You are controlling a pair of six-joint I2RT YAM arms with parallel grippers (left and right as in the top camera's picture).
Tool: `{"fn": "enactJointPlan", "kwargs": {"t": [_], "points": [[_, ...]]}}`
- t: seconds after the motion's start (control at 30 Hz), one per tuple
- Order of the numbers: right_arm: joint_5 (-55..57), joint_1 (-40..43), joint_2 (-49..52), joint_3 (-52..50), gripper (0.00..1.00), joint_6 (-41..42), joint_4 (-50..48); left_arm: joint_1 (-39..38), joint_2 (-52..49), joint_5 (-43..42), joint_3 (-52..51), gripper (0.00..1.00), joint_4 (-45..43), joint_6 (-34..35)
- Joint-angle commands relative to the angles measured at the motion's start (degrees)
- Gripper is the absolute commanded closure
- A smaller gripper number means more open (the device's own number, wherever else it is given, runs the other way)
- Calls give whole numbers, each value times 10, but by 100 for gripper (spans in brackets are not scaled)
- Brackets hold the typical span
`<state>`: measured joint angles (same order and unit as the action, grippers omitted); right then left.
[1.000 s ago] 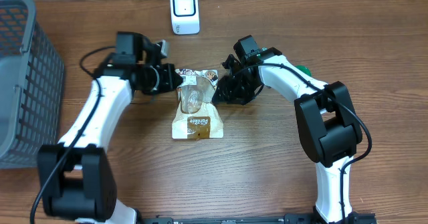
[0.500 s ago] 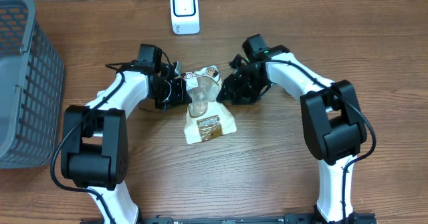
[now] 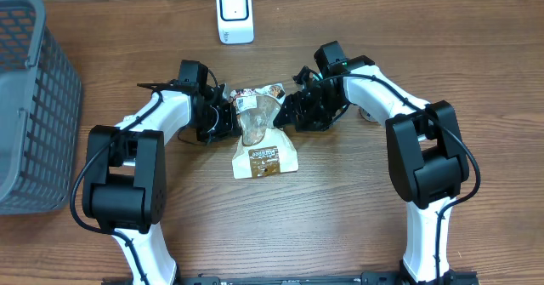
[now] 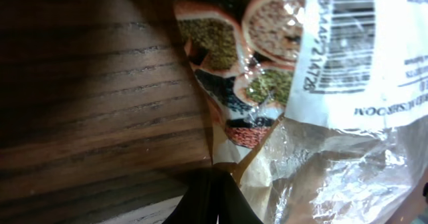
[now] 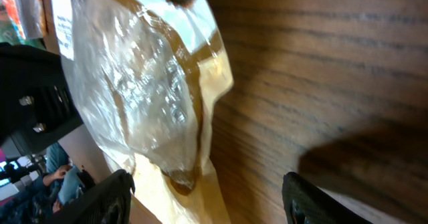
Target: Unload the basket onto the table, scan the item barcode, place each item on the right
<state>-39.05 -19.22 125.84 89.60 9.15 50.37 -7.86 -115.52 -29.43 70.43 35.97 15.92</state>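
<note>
Pinching the bag (image 3: 259, 140) at its top-left edge with the left gripper (image 3: 226, 115), jaws together on the film, judging by the left wrist view. Holding the right gripper (image 3: 293, 113) spread apart just beside the bag's right edge, clamping nothing. Resting the bag's lower end on the surface (image 3: 340, 217), between the two arms, top end pointing toward the scanner (image 3: 234, 14) but well apart from it. Showing a white barcode label (image 4: 344, 37) near the left gripper in the left wrist view.

Risking a slip on a quick lift: pinching only a thin margin of crinkly film. Risking a swing as well: hanging a soft bag from one corner, right side unsupported, and so possibly twisting the label away from the scanner window. Risking a failed read through glare or wrinkles across the bars, or through shadowing part of the label with the left gripper. Possibly snagging the bag's right edge on the spread right gripper while drawing away. Leaving the basket (image 3: 34, 106) well off to the left, out of the path.
</note>
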Motion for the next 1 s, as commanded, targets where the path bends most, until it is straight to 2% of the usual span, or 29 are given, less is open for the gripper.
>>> {"fn": "enactJointPlan", "kwargs": {"t": [0.0, 0.3, 0.4, 0.47, 0.7, 0.83, 0.97], "points": [[-10, -7, -16, -3, 30, -3, -12, -1, -22, 12, -6, 96, -1, -13], [-9, -43, -15, -28, 32, 48, -89, -1, -22, 13, -6, 96, -1, -13], [-9, -48, -15, -52, 45, 61, -114, -1, -22, 14, -6, 96, -1, -13], [-9, -48, -15, -64, 58, 61, -122, 0, -22, 14, -6, 96, -1, -13], [-9, -46, -15, -71, 88, 58, -134, 0, -22, 18, -6, 96, -2, -13], [-12, -44, -16, -68, 96, 54, -141, 8, -21, 26, -2, 96, 7, -16], [-43, -36, -24, -57, 96, 21, -136, 32, -15, 25, 42, 96, 75, -40]]}}
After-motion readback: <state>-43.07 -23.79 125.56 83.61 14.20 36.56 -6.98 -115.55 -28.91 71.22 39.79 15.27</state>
